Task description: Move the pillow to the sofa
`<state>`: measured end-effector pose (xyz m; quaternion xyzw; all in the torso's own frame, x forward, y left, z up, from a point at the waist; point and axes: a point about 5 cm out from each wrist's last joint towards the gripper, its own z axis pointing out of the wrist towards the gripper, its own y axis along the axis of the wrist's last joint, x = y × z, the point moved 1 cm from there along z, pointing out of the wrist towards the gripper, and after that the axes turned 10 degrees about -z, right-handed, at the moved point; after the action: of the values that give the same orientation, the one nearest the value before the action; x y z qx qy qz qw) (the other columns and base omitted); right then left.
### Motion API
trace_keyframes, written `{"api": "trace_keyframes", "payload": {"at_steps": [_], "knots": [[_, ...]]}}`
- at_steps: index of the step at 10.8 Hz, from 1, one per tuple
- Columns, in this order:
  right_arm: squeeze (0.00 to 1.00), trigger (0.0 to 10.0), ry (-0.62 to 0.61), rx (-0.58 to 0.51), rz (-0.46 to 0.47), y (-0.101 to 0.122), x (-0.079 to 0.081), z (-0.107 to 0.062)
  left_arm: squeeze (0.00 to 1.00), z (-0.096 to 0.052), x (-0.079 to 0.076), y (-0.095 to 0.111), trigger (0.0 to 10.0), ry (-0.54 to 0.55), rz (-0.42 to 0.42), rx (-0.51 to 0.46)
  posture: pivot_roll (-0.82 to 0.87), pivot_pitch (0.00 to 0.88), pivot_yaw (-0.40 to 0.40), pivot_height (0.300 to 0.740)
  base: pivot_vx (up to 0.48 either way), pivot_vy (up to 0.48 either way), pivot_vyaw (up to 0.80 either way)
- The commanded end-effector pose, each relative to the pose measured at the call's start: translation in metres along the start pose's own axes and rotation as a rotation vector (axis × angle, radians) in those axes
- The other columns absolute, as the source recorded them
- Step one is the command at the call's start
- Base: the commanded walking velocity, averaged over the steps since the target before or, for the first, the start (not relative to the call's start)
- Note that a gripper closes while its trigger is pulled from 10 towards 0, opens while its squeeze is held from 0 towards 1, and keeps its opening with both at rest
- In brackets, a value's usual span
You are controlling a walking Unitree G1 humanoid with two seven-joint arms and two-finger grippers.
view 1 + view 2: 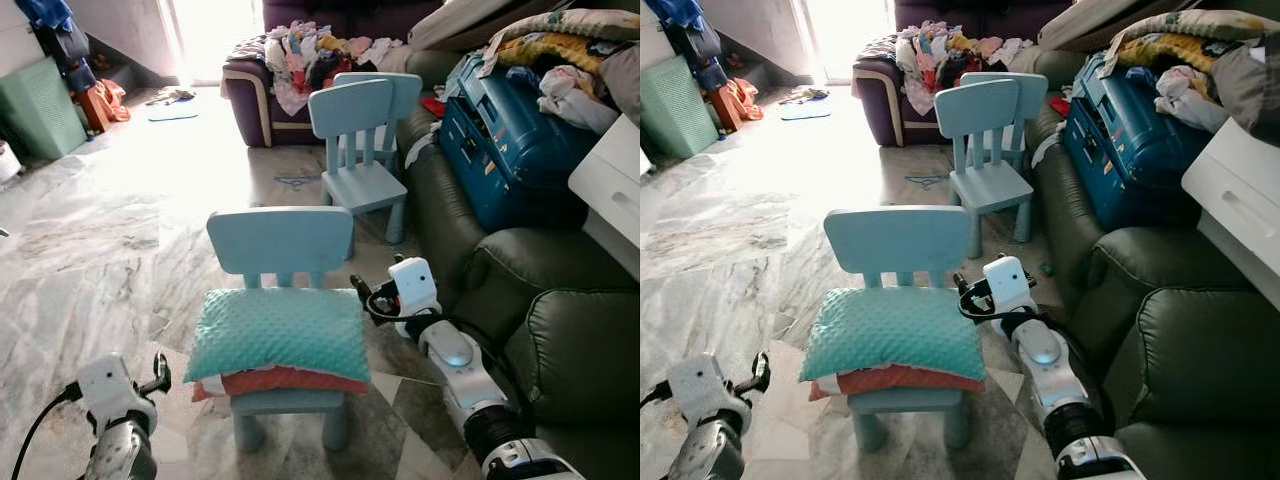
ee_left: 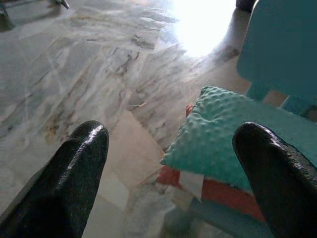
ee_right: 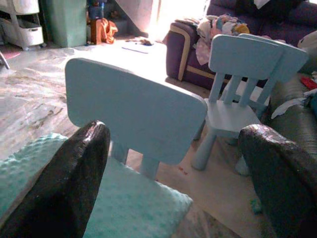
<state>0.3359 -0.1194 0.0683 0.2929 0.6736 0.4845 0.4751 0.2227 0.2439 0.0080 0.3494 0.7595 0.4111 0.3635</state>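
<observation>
The left claw [image 1: 160, 375] is hovering low with its fingers [image 2: 74, 178] spread apart and nothing between them. Just to its right, the teal dimpled pillow [image 1: 278, 335] is lying flat on the seat of the small blue chair [image 1: 280, 245], on top of a folded red-orange layer [image 1: 280, 381] that may be a second cushion or a cloth; the edge is too thin to tell. The pillow's near left corner is jutting over the seat edge toward this claw.

The right claw [image 1: 360, 292] is waiting at the pillow's far right corner, just beside the chair back, released as well, its fingers [image 3: 64, 183] parted wide and gripping nothing. Farther to its right, the dark green sofa [image 1: 560, 340] is standing close by.

The pillow is looking light, soft and squashy, so it should sag when lifted; pinching deep into the two short ends, one claw on each, seems the safest hold, taking care not to drag up the layer beneath. The dimpled fabric should offer fair grip.

No brand, label or writing is readable anywhere, not even on the blue suitcase [image 1: 505, 150] lying on the sofa.
</observation>
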Motion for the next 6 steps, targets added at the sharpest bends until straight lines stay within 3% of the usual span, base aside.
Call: {"api": "trace_keyframes", "payload": {"at_steps": [1, 5, 6], "knots": [[0.00, 10.0, -0.007, 0.012, 0.011, -0.0027, 0.0017, -0.0007, 0.00, 0.0000, 0.0027, 0.0069, 10.0, -0.008, 0.011, -0.013, -0.09, 0.000, 0.058, 0.740, 0.000, 0.480, 0.00], [0.00, 10.0, -0.026, 0.024, 0.020, -0.0058, -0.0009, -0.0023, 0.00, 0.0009, -0.0011, 0.0087, 10.0, -0.017, 0.023, -0.004, -0.09, 0.000, 0.073, 0.740, 0.000, 0.480, 0.00], [0.00, 10.0, -0.028, 0.024, 0.019, -0.0057, -0.0009, -0.0020, 0.00, 0.0007, -0.0015, 0.0103, 10.0, -0.023, 0.042, -0.017, -0.09, 0.000, 0.074, 0.740, 0.000, 0.000, 0.00]]}}
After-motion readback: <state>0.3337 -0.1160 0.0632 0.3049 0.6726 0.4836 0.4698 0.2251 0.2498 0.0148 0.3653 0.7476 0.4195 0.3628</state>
